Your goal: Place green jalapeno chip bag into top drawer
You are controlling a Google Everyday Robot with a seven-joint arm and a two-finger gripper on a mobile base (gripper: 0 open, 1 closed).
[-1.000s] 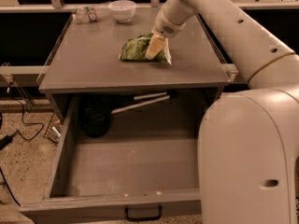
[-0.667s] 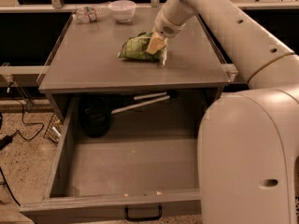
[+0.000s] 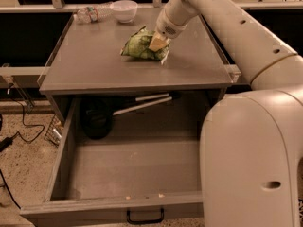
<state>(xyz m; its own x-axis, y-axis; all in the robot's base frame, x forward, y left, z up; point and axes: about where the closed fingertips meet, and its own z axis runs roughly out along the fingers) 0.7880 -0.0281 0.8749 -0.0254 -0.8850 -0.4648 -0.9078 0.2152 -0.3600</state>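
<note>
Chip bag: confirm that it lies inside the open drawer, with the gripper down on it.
Not quite. The chip bag is not inside the drawer; it lies on the tabletop above it, as the camera view shows. The rest holds: the drawer is pulled open, and the gripper is down on the bag.

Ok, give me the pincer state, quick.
Pincer: down on the green jalapeno chip bag on the tabletop; closed.

One green jalapeno chip bag (image 3: 137,47), one hand (image 3: 157,42) at it; one bottle (image 3: 92,14); one bowl (image 3: 123,9); one top drawer (image 3: 113,207).
</note>
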